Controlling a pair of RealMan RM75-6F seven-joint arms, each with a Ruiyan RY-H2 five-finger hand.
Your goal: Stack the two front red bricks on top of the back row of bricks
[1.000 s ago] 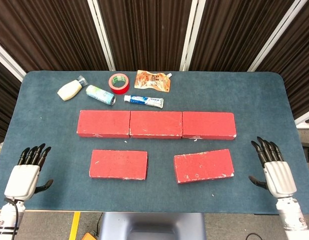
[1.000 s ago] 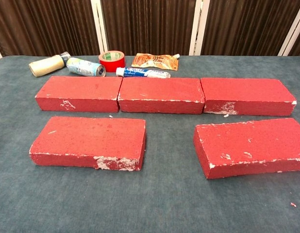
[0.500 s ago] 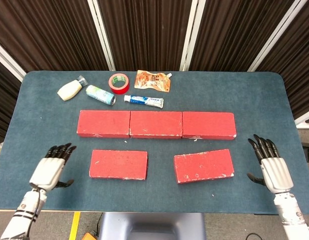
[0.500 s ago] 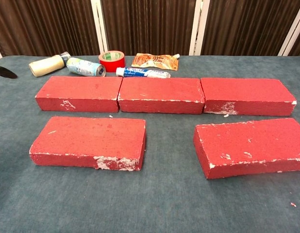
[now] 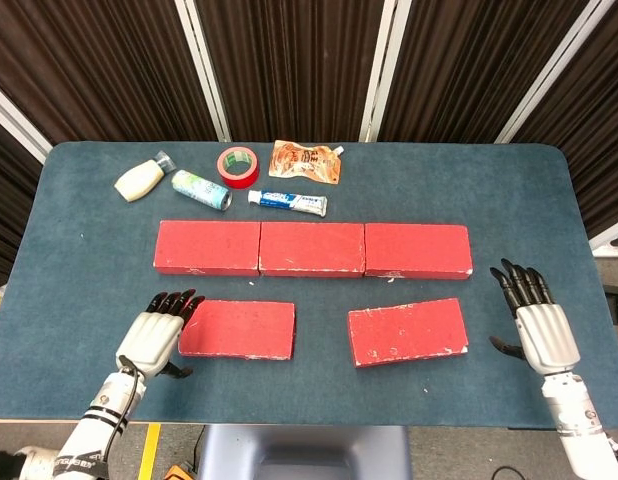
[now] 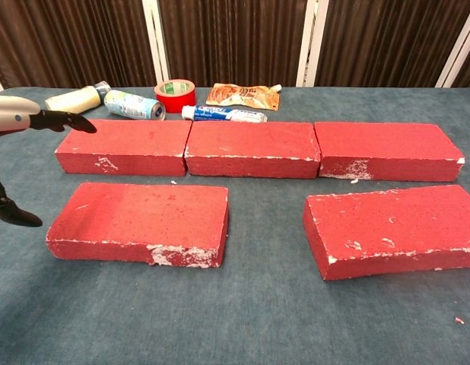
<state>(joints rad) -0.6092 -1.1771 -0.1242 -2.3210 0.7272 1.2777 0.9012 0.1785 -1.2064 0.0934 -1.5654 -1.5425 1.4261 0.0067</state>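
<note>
Three red bricks form the back row, end to end across the table's middle. In front lie two more: the front left brick and the front right brick, which is slightly skewed. My left hand hovers open just left of the front left brick, fingers spread and holding nothing. My right hand stays open well right of the front right brick, apart from it; the chest view does not show it.
Along the back of the blue table lie a cream bottle, a teal tube, a red tape roll, an orange pouch and a toothpaste tube. Dark curtains hang behind.
My left hand has swept right and forward from the table's left edge to the front left brick's end, entering the chest view. My right hand has crept slightly forward.
</note>
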